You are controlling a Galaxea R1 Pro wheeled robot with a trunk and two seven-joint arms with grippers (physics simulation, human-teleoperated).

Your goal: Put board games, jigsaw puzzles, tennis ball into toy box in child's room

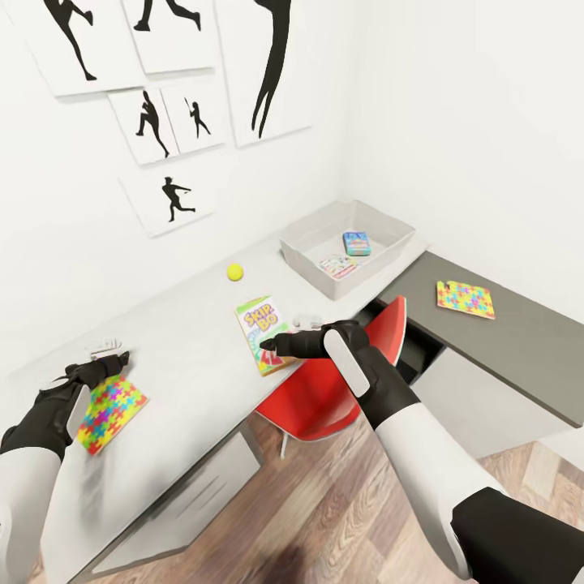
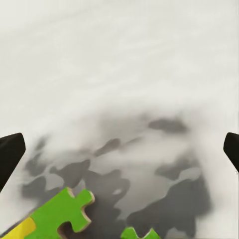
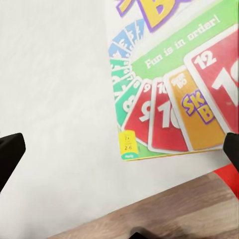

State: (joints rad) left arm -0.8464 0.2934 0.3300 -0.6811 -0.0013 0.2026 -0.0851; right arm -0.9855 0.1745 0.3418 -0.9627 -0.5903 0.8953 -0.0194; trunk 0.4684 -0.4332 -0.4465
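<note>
1. In the head view, the pale grey desk (image 1: pixel 186 324) is running along the white wall, turning at the corner into a lower dark-grey section. The light-grey toy box (image 1: pixel 312 247) is sitting at the corner end of the desk, holding the small blue board game (image 1: pixel 356 243) and a white game box (image 1: pixel 338 266) side by side. The tennis ball (image 1: pixel 235 272) is resting on the desk, near the toy box and apart from it. The Skip-Bo box (image 1: pixel 261 323) is lying flat at the desk's front edge, with the right end effector (image 1: pixel 274 346) hovering over its near end. One jigsaw puzzle (image 1: pixel 108 412) is lying flat on the desk under the left end effector (image 1: pixel 101 355); the other jigsaw puzzle (image 1: pixel 465 299) is lying on the dark-grey section. A red chair (image 1: pixel 332 389) is standing tucked at the desk, on the wooden floor (image 1: pixel 324 519). Silhouette posters (image 1: pixel 166 118) are hanging on the wall.

2. In the left wrist view, the left end effector's fingers (image 2: pixel 10 154) are standing wide apart, released, holding nothing. Below them the desk top is showing, with green and yellow jigsaw pieces (image 2: pixel 59 216) at the frame's edge.

3. In the right wrist view, the right end effector's fingers (image 3: pixel 9 152) are spread wide, released, over the Skip-Bo box's corner (image 3: pixel 169 99), which is lying near the desk's edge above the floor.
</note>
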